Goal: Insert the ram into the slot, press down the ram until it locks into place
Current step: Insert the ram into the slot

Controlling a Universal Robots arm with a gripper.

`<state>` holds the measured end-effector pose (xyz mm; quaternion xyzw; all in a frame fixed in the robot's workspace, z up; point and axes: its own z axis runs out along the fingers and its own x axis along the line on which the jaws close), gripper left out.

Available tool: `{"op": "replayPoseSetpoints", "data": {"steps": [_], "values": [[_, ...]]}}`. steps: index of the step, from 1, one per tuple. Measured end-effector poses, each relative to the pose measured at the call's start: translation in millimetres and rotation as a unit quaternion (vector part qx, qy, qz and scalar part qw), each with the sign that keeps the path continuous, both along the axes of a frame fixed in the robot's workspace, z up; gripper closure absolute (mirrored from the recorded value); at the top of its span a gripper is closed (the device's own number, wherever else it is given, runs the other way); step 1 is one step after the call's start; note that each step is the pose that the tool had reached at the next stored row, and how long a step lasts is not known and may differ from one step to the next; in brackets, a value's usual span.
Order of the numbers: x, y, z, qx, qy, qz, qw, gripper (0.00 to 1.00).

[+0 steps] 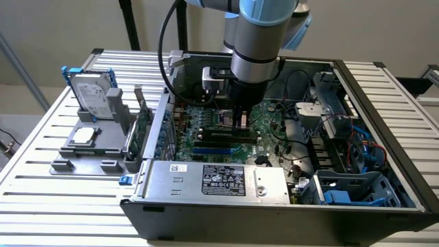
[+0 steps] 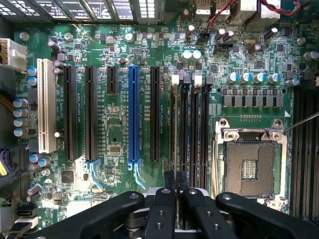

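Black slot sits on the green board near the middle of the exterior view; the gripper hangs right over it, fingers pinched shut.

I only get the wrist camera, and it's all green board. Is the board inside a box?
Observer: Yes, the board lies in an open case on a slatted table.
Operator: Is anything next to the case?
Observer: A grey tray sits at the exterior view's left, with a hard drive standing on it.
Operator: What's the arm doing?
Observer: The arm stands upright, with the gripper low over the board.
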<state>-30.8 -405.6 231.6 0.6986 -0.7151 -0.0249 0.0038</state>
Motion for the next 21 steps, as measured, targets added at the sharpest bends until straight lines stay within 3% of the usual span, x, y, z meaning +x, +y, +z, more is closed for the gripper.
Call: {"op": "replayPoseSetpoints", "data": {"steps": [18,20,21], "values": [[-0.1,0.5,-4.5,-0.0002,-0.0017,-0.001,1.0000,0.87],[-0.1,0.6,-1.7,0.0002,-0.0018,-0.001,1.0000,0.86],[-0.1,0.6,2.7,0.0002,-0.0018,-0.001,1.0000,0.80]]}}
